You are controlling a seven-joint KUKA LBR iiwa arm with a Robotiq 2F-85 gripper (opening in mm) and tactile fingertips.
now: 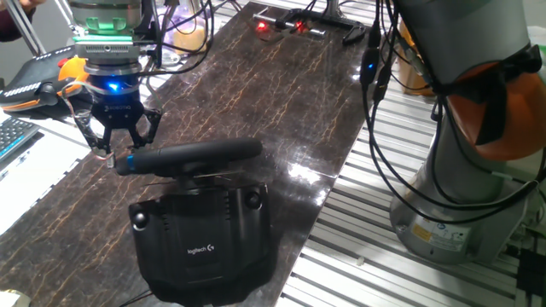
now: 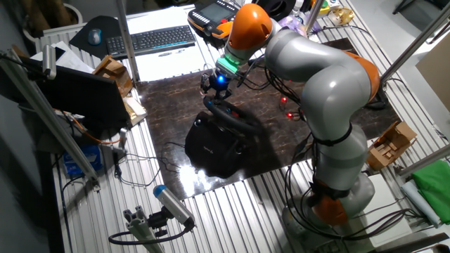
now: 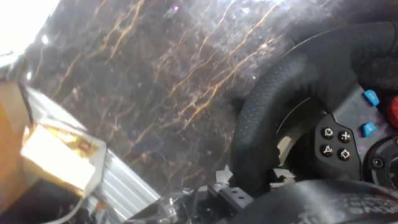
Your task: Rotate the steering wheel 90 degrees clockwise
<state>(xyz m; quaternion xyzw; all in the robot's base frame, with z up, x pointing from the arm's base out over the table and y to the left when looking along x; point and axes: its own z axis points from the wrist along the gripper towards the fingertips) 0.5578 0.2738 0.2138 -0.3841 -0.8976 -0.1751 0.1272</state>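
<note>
The steering wheel [image 1: 196, 156] is a black rim seen edge-on, with a small blue stripe [image 1: 130, 160] at its left end. It sits on a bulky black Logitech base [image 1: 205, 243] on the dark marble table [image 1: 281, 102]. My gripper [image 1: 115, 147] hangs just above and behind the rim's left end, fingers partly closed on it. In the other fixed view the gripper [image 2: 214, 90] is above the wheel's far end [image 2: 235, 118]. The hand view shows the rim [image 3: 280, 93] to the right, with the hub buttons [image 3: 336, 143] inside it.
An orange-and-black handheld controller [image 1: 43, 77] and a keyboard [image 2: 151, 39] lie beyond the table's far side. A device with red lights [image 1: 281, 26] sits at the table's end. The arm's base [image 1: 461, 205] stands on the slatted frame. A pale box [image 3: 59, 155] lies off the table edge.
</note>
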